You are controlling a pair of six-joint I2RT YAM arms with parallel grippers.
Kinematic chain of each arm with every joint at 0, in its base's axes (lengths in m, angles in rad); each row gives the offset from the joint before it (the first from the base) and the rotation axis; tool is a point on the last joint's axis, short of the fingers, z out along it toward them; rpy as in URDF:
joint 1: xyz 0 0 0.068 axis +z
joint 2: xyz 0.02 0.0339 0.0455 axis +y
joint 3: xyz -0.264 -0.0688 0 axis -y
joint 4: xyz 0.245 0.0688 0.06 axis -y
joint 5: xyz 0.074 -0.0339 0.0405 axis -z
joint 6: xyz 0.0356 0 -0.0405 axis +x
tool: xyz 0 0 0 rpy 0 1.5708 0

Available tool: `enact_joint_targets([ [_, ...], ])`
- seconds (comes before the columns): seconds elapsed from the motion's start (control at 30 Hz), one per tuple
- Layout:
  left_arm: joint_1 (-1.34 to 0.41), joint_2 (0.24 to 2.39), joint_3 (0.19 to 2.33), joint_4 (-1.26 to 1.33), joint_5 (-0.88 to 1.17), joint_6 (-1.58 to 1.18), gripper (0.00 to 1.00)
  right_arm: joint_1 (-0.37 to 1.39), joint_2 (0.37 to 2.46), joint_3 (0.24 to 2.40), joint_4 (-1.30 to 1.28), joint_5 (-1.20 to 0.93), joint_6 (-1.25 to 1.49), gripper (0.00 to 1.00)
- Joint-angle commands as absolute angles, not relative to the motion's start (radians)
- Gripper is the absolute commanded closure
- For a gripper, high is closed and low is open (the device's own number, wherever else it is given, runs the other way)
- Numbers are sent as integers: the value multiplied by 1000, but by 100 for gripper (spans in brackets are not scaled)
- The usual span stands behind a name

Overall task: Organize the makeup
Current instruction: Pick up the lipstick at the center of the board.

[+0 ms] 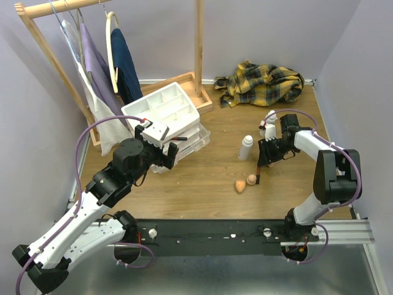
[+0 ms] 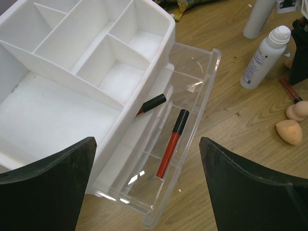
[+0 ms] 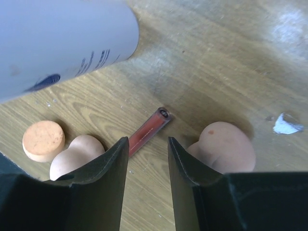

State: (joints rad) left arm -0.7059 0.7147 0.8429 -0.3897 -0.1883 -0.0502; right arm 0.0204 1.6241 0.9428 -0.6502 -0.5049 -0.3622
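My left gripper [image 1: 171, 152] [image 2: 147, 159] is open and empty over the pulled-out clear drawer [image 2: 202, 91] of the white drawer unit [image 1: 163, 110]. One red stick with a black cap [image 2: 171, 144] lies in the drawer, and a second [image 2: 151, 103] lies partly under the unit's top. My right gripper [image 1: 260, 172] [image 3: 148, 149] is open, low over the floor. A red stick [image 3: 149, 127] lies there, running behind its left finger. Peach sponges [image 3: 77, 154] [image 3: 226, 144] lie on either side of it. A white bottle [image 1: 246, 147] [image 3: 62, 43] stands just beyond.
An orange flat-faced sponge [image 3: 43, 139] lies further left. A second white bottle [image 1: 269, 120] stands by the right arm. A yellow plaid cloth [image 1: 264, 83] lies at the back. A wooden clothes rack [image 1: 92, 61] with hanging garments stands at the back left.
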Motion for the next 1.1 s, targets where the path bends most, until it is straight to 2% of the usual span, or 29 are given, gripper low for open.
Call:
enact_joint_targets([
  [0.0, -696, 696, 838, -360, -164, -52, 3, 35, 1652, 1006, -657, -457, -344, 53],
  [1.07, -686, 681, 839, -359, -147, -57, 3, 130, 1680, 997, -630, -304, -262, 53],
])
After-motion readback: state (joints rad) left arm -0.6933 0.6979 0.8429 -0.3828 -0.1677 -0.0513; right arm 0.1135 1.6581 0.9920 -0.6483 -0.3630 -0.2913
